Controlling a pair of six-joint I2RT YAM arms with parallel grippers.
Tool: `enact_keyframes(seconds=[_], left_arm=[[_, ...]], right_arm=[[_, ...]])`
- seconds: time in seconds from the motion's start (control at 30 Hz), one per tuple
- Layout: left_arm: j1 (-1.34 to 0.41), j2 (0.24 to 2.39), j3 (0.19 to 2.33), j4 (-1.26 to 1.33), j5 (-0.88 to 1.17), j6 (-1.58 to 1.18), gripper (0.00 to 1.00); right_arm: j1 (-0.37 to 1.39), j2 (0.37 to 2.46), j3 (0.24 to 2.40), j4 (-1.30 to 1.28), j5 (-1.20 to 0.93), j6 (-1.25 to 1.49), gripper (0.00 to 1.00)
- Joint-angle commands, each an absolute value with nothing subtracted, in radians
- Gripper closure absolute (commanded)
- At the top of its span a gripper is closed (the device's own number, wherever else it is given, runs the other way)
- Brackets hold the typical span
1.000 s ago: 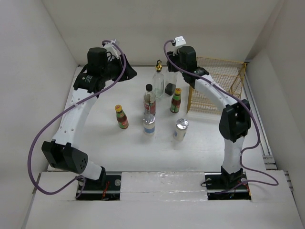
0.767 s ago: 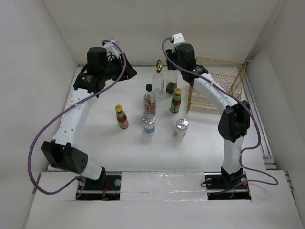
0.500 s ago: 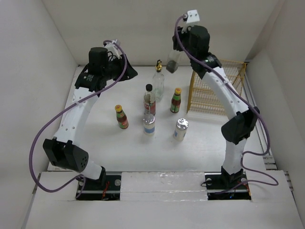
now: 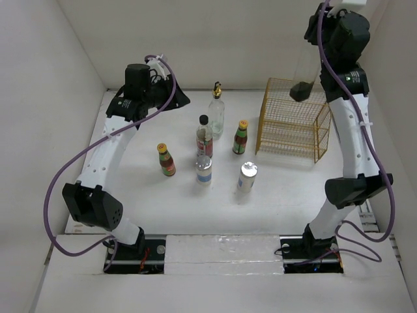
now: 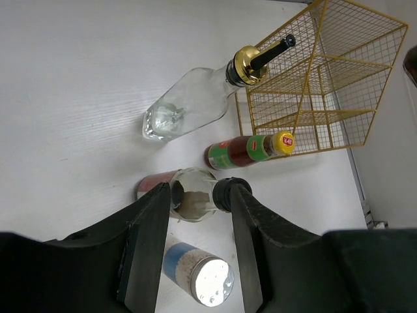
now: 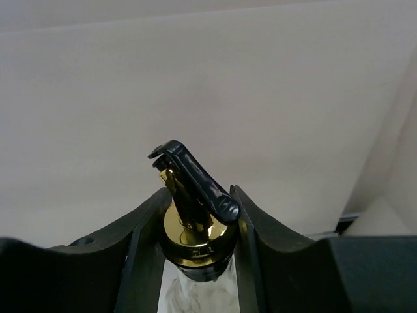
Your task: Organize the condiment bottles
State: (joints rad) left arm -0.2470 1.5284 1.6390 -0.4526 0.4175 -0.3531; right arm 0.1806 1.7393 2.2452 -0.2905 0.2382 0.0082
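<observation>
the right gripper pinches the held clear bottle at its gold collar, black fingers pressed against both sides of the neck. in the top view this bottle hangs at the upper right of the frame. its long axis is upright and its dark base points down over the yellow wire basket. the wrist view shows its glossy black spout tip angling to the upper left.

the left gripper is spread and empty. the black-capped bottle shows between its matte black fingers, farther off on the white table.

six bottles stand upright on that table, left of the basket. the second clear bottle, smooth glass with a gold spout, is highest in the frame. just below it is the black-capped bottle with its red label. the right sauce bottle, yellow-capped, stands near the basket's left wall. the left sauce bottle stands apart at centre left. lowest in the group are two short cylinders with shiny silver caps, the blue-labelled jar and the pale jar.
</observation>
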Motion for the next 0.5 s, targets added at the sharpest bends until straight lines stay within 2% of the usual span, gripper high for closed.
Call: enact_keyframes(seconds=[0.0, 0.47], left_arm=[[-0.245, 1.525, 1.684, -0.416, 0.446, -0.365, 0.63], [-0.245, 1.525, 1.674, -0.407, 0.466, -0.383, 0.63]], right_arm=[[0.163, 1.704, 2.269, -0.253, 0.255, 0.031, 0.97], [0.132, 1.772, 2.201, -0.178, 0.500, 0.084, 1.00]])
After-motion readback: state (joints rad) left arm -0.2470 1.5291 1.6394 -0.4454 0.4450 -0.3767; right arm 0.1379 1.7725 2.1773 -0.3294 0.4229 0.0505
